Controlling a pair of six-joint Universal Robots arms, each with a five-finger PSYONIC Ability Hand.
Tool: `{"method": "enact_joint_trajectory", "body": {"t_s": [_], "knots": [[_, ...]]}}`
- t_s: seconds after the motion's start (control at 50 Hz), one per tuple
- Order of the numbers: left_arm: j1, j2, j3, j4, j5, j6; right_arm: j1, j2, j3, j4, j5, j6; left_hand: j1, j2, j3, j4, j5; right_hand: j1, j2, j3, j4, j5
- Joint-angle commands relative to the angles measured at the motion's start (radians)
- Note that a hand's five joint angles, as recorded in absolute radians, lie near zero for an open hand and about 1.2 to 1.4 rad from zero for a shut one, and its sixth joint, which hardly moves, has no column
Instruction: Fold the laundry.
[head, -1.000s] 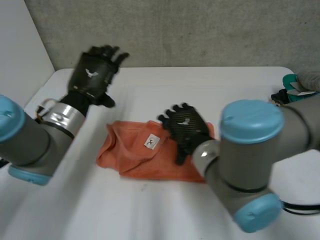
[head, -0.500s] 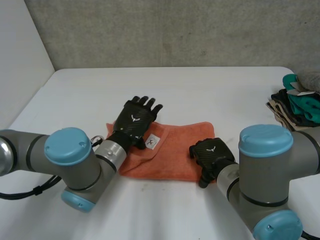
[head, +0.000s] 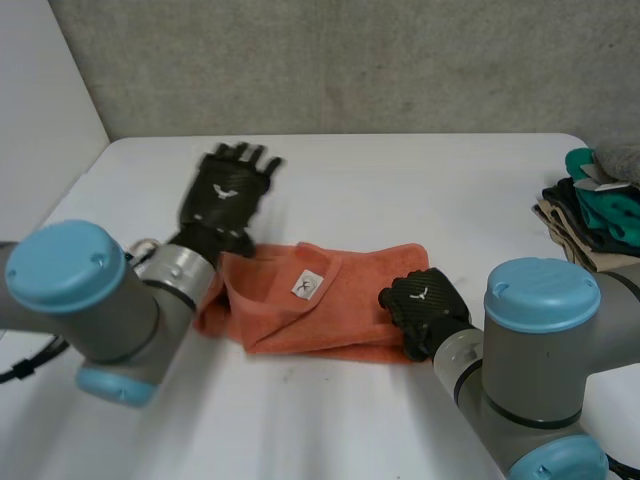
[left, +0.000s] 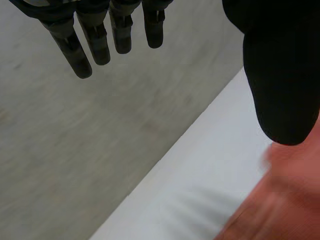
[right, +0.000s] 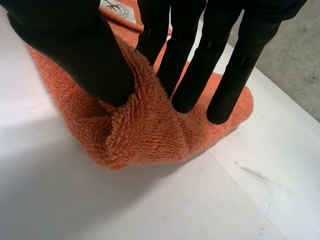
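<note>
Flanking the orange towel (head: 340, 312), both arms (head: 100, 300) are thick grey cylinders with rounded light-blue caps and pale metal wrist cuffs, and the left hand (head: 222, 195) and right hand (head: 425, 305) are black with a woven sheen and a small white winged emblem on the back.

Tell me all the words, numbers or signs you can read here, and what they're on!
White label on the orange towel: a dark mark, too small to read.
Back of the left hand: a white winged sign, no letters.
Back of the right hand: a matching white sign, no letters.
No words or numbers can be read anywhere.
</note>
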Motion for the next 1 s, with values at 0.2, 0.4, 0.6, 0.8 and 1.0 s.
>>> {"method": "enact_joint_trajectory", "body": {"t_s": [0.2, 0.4, 0.6, 0.8, 1.0], "knots": [[-0.123, -0.233, 0.084, 0.063, -0.115, -0.021, -0.015, -0.021, 0.034, 0.015, 0.025, -0.048, -0.018, -0.031, -0.032, -0.027, -0.048, 0.308, 0.224, 0.211, 0.206, 0.231], [0.035, -0.289, 0.132, 0.062, -0.349, 0.212, -0.063, -0.058, 0.068, 0.026, 0.027, -0.074, -0.018, -0.031, -0.032, -0.027, -0.048, 0.308, 0.224, 0.211, 0.206, 0.231], [0.015, -0.085, 0.011, 0.080, -0.239, 0.167, -0.078, -0.104, 0.102, 0.038, 0.021, -0.088, -0.018, -0.031, -0.032, -0.027, -0.048, 0.308, 0.224, 0.211, 0.206, 0.231], [-0.267, 0.038, -0.084, 0.089, -0.081, -0.130, -0.068, -0.082, 0.103, 0.033, 0.022, -0.090, -0.018, -0.031, -0.032, -0.027, -0.048, 0.308, 0.224, 0.211, 0.206, 0.231], [-0.332, -0.198, 0.011, 0.085, -0.149, -0.081, -0.072, -0.081, 0.110, 0.033, 0.022, -0.090, -0.018, -0.031, -0.032, -0.027, -0.048, 0.308, 0.224, 0.211, 0.206, 0.231]]}}
